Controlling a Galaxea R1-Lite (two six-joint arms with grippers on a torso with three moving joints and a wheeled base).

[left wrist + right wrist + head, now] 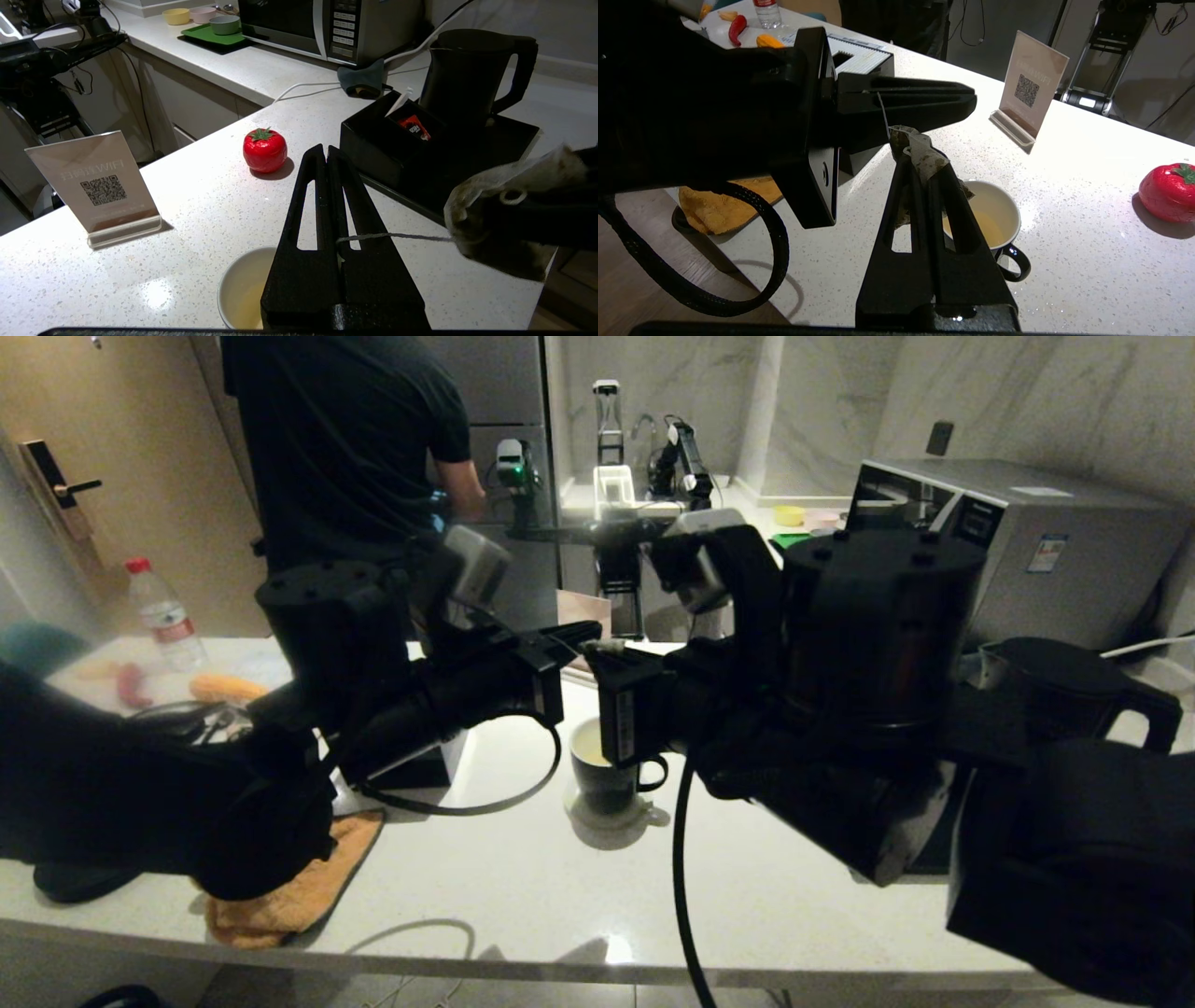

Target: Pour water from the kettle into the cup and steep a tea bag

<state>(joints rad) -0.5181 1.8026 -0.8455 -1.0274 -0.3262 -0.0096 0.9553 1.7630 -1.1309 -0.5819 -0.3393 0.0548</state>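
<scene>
Above a pale speckled counter point(523, 887), the right gripper point(911, 154) is clamped on the tea bag point(924, 156), its two black fingers pressed together around the pouch. The right arm reaches in from the robot's right, held roughly level, with the fingers slanting down over the cup point(605, 775). Facing it, the left gripper point(327, 154) has its fingers closed on the tea bag's thin string point(397, 236), which runs taut from between the fingers across to the bag. The left arm extends from the robot's left, also near level, so the two grippers meet tip to tip just above the cup.

The tea bag is a greyish, crumpled pouch with dark, damp-looking patches, hanging clear of the cup and not in the liquid. The cup, black outside and white inside with a small ear handle, stands on the counter below and holds a shallow pool of pale yellowish water point(987, 227).

The kettle point(467, 74), matte black with a big loop handle, stands on a black tray point(514, 135) well to the robot's right, beside a black box point(373, 144) holding a red packet point(415, 127). A red tomato-shaped object point(265, 150) and a QR-code sign point(96, 182) stand beyond the cup; an orange cloth point(299, 887) lies at the counter's near edge.
</scene>
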